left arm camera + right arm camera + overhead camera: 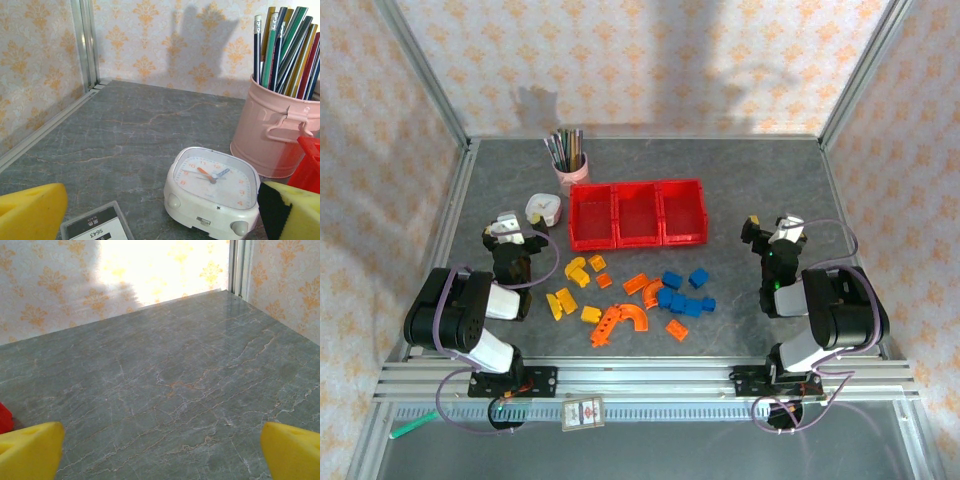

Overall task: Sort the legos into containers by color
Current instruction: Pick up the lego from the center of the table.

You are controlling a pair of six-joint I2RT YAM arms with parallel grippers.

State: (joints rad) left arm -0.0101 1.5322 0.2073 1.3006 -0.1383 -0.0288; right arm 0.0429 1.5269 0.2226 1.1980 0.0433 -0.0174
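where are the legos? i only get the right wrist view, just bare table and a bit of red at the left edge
Observer: The legos lie scattered on the table, off to your left and nearer the robot than the red you see.
Operator: is that red bit the bins
Observer: Most likely. Three red bins joined in a row stand just behind the legos, and from above they look empty.
Operator: what is the left arm up to
Observer: The left gripper is open and holds nothing. It faces a white clock that stands beside a pink cup of pens.
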